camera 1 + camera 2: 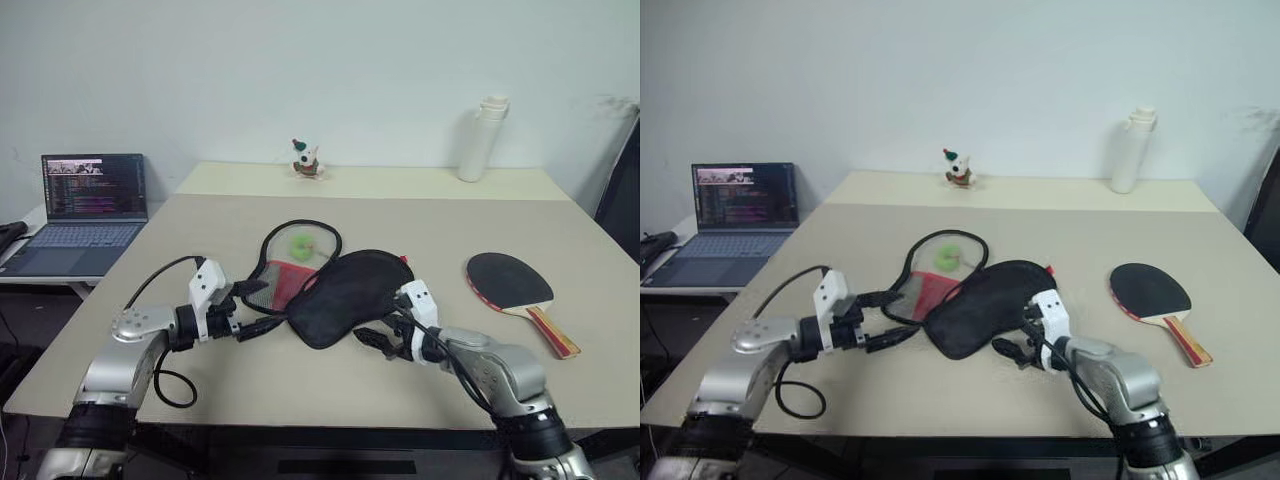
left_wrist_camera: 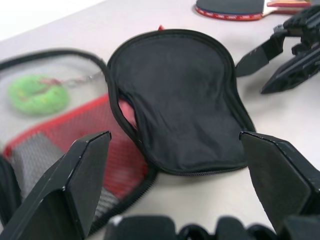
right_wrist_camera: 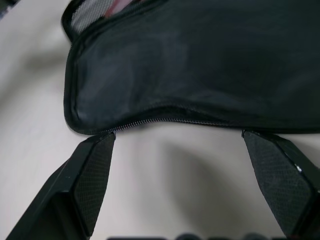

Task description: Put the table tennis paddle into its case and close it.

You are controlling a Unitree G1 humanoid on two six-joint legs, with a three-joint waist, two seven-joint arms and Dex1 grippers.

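Black fabric case (image 1: pixel 345 295), one item, unzipped and lying open on the beige table (image 1: pixel 200 230): dark outer half toward the robot, red-lined mesh half (image 1: pixel 290 262) beyond and left, long axis diagonal from near-left to far-right. One small green keychain (image 1: pixel 300 242) sits inside the mesh half. One table tennis paddle (image 1: pixel 512 284), black face up, lies well right of the case, handle (image 1: pixel 553 333) pointing toward the near-right table edge. Left gripper (image 1: pixel 258 307), fingers spread wide and empty, sits just left of the case. Right gripper (image 1: pixel 385 330), also spread wide and empty, is at the case's near-right edge. One laptop (image 1: pixel 80 210), one white bottle (image 1: pixel 482 138), one small figurine (image 1: pixel 306 160).
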